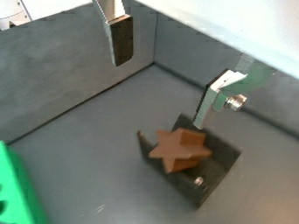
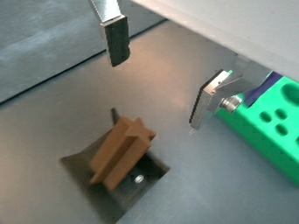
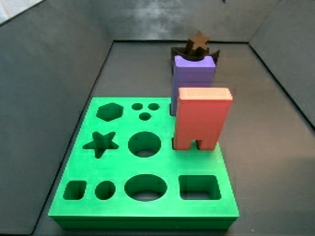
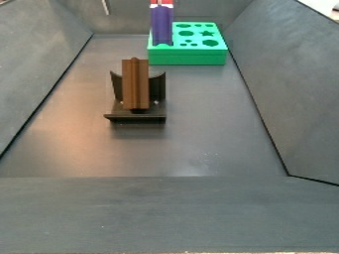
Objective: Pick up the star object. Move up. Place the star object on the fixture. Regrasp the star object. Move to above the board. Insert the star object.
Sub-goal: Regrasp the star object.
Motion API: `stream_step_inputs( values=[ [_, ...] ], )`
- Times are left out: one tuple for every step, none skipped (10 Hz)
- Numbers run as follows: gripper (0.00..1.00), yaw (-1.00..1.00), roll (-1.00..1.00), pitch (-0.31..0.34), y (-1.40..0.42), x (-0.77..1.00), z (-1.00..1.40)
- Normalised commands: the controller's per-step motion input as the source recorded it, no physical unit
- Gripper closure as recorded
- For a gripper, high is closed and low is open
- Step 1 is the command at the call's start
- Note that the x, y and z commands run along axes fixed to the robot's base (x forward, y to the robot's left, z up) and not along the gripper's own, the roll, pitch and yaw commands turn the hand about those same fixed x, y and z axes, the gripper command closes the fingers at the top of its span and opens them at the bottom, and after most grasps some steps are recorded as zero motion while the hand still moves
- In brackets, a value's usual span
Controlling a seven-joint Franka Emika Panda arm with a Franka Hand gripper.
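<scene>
The star object [image 1: 179, 149] stands propped in the dark fixture [image 1: 214, 171], apart from the board [image 2: 271, 131]. The end effector [image 2: 163, 74] hovers above, jaws wide, empty. Regrasping and insertion remain.

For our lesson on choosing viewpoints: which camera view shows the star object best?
A side view: the star object stands unobstructed on the fixture. Both wrist views show it under the open gripper; in another side view only its tip shows behind a purple block.
</scene>
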Motion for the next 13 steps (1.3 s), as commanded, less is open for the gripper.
stream_step_inputs(
  values=[
    [0.0,0.01,1.0,-0.054,-0.02,-0.04,0.0],
    [0.0,0.01,1.0,-0.055,-0.02,-0.04,0.0],
    [0.0,0.01,1.0,-0.054,-0.02,-0.03,0.01],
    [0.0,0.01,1.0,-0.051,-0.02,-0.02,0.02],
    [0.0,0.01,1.0,-0.047,-0.02,-0.01,0.01],
    [0.0,0.01,1.0,-0.042,-0.02,0.01,0.0],
    [0.0,0.01,1.0,-0.031,-0.02,0.02,-0.01],
    [0.0,0.01,1.0,-0.019,-0.03,0.03,0.0],
    [0.0,0.01,1.0,0.001,-0.03,0.04,-0.01],
    [0.0,0.01,1.0,0.021,-0.03,0.05,-0.01],
    [0.0,0.02,1.0,0.05,-0.03,0.06,-0.01],
    [0.0,0.02,0.91,0.085,-0.04,0.07,-0.01],
    [0.0,0.04,0.65,0.117,-0.04,0.09,-0.02]
  ],
)
